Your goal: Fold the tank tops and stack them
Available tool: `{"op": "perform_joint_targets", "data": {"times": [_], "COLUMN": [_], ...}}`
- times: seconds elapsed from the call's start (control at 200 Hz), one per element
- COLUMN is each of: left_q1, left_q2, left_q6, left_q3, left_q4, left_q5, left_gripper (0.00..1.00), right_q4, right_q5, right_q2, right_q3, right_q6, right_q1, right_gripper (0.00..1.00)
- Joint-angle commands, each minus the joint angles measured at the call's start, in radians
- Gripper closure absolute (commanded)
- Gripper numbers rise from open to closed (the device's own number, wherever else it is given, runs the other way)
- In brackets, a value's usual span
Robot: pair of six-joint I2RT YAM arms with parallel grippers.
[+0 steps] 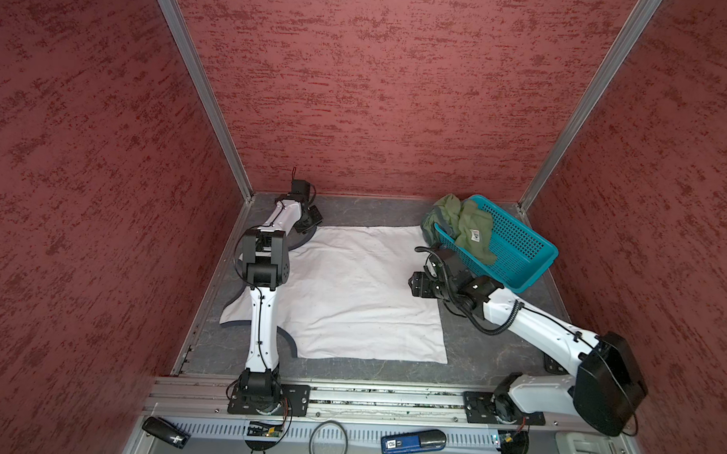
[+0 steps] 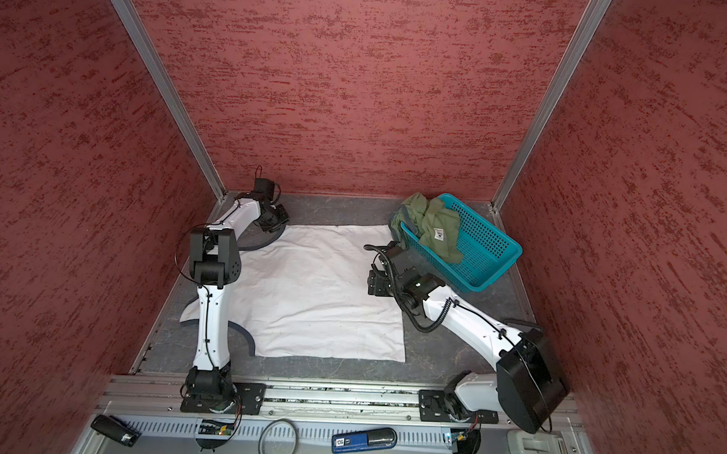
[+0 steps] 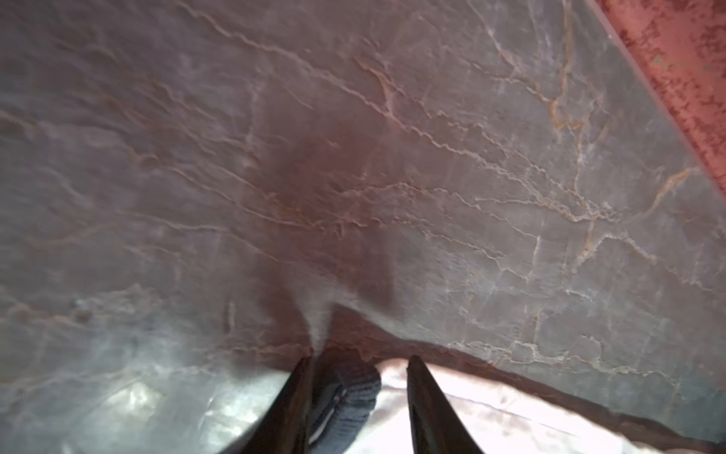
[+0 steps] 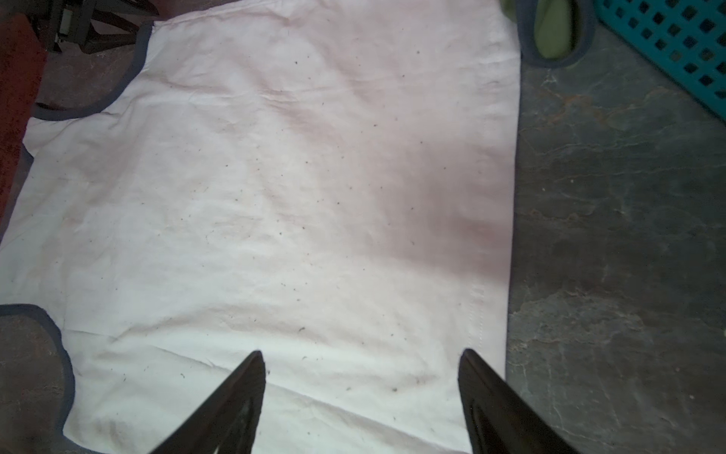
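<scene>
Soft light from above fills both top views, dimming toward the corners. The left wrist view is blurred, with pale glare on the bench (image 3: 137, 393); the right wrist view is sharper.

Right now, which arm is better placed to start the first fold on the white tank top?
Left. The left claw straddles the dark trim at the far shoulder corner of the white tank top, ready to pinch. The right claw hangs open above the cloth, gripping nothing.
</scene>
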State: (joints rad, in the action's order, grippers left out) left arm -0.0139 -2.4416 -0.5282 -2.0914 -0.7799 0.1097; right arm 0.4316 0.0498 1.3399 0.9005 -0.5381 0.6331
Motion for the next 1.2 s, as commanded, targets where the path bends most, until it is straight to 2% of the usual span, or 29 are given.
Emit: {"op": "perform_joint_targets", "data": {"times": [0.0, 0.065, 0.185, 0.351, 0.576, 0.797, 1.057, 1.132, 1.197], "left_q1": [0.004, 0.011, 0.027, 0.077, 0.146, 0.19, 0.187, 0.186, 0.184], "left_q2": [-0.031, -0.027, 0.037, 0.264, 0.434, 0.487, 0.477, 0.473, 0.472], "left_q6": [0.005, -0.003, -0.022, -0.088, -0.106, -0.115, -0.107, -0.107, -0.11], "left_q3": [-0.006, 0.001, 0.084, 0.416, 0.642, 0.744, 0.744, 0.742, 0.745], "left_q4": [-0.014, -0.006, 0.047, 0.279, 0.37, 0.398, 0.409, 0.41, 0.417], "left_q5": [0.009, 0.019, 0.005, -0.02, 0.021, 0.064, 0.097, 0.105, 0.112], "left_gripper": [0.75, 0.84, 1.0, 1.0, 1.0, 1.0, 1.0, 1.0, 1.0], "right_q4": [-0.005, -0.024, -0.059, -0.067, -0.007, 0.103, 0.314, 0.331, 0.301], "right_q5": [0.057, 0.096, 0.054, -0.006, -0.073, -0.081, -0.032, -0.028, -0.035], "right_q2": [0.01, 0.009, 0.045, 0.191, 0.516, 0.86, 1.261, 1.332, 1.361], "right_q3": [0.038, 0.027, 0.053, 0.207, 0.551, 0.972, 1.558, 1.657, 1.671], "right_q6": [0.013, 0.01, 0.022, 0.065, 0.124, 0.169, 0.228, 0.229, 0.229], "right_q1": [-0.001, -0.007, -0.053, -0.106, -0.165, -0.215, -0.264, -0.277, -0.287], "right_gripper": [0.22, 0.22, 0.22, 0.22, 0.22, 0.26, 0.32, 0.35, 0.38]}}
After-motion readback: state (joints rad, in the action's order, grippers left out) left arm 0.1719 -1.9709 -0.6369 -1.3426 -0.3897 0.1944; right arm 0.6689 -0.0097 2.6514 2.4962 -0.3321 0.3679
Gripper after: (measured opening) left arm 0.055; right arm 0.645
